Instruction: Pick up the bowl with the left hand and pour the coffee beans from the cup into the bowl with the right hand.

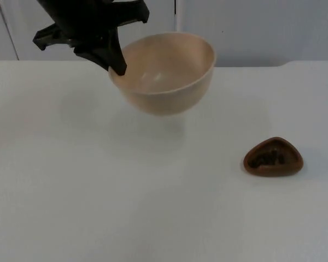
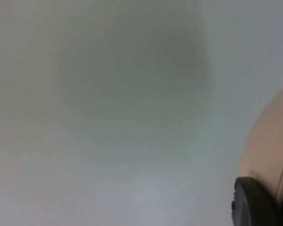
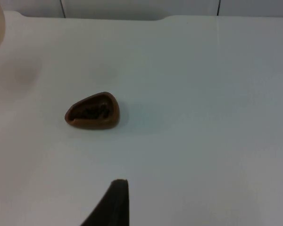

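Top view has the left gripper (image 1: 118,64) clamped on the rim of the cream plastic bowl (image 1: 167,73), held above the table, while the small brown, rounded-triangular cup of coffee beans (image 1: 273,158) stands well apart toward the right arm, whose finger state I cannot tell.

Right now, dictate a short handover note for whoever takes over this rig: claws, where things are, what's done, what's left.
Left claw: shut on the rim of the cream round bowl, holding it off the white table, tilted.
Right claw: waiting above the table, short of the cup, holding nothing.
Small brown rounded-triangle cup: stands on the table at the right, dark coffee beans inside.
Done: bowl picked up.
Left: grasp the cup with the right claw and pour the beans into the bowl.
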Robot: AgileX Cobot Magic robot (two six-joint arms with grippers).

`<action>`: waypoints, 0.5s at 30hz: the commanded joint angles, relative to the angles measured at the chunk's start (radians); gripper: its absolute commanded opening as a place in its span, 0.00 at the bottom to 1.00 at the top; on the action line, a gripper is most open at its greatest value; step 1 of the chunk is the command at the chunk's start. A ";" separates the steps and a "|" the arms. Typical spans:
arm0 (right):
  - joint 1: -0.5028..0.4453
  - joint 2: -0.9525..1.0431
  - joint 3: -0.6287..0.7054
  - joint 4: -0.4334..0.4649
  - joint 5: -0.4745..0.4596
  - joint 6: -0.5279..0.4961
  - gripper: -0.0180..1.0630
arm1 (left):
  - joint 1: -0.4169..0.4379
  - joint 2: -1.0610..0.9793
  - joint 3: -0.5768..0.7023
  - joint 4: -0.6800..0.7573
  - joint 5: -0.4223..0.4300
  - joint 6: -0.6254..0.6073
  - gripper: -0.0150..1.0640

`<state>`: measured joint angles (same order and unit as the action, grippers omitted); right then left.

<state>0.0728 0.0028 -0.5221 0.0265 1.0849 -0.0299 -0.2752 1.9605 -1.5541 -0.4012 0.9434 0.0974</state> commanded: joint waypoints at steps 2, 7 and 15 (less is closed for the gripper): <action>-0.006 0.003 0.006 -0.002 -0.007 -0.001 0.99 | -0.004 -0.028 0.032 0.014 -0.001 -0.010 0.01; -0.006 0.003 0.006 -0.002 -0.007 -0.001 0.99 | -0.004 -0.112 0.224 -0.004 -0.124 -0.010 0.01; -0.006 0.003 0.006 -0.002 -0.007 -0.001 0.99 | -0.004 -0.211 0.402 -0.013 -0.173 0.018 0.01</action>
<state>0.0728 0.0028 -0.5221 0.0265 1.0849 -0.0299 -0.2752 1.7651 -1.1684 -0.3979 0.7825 0.1108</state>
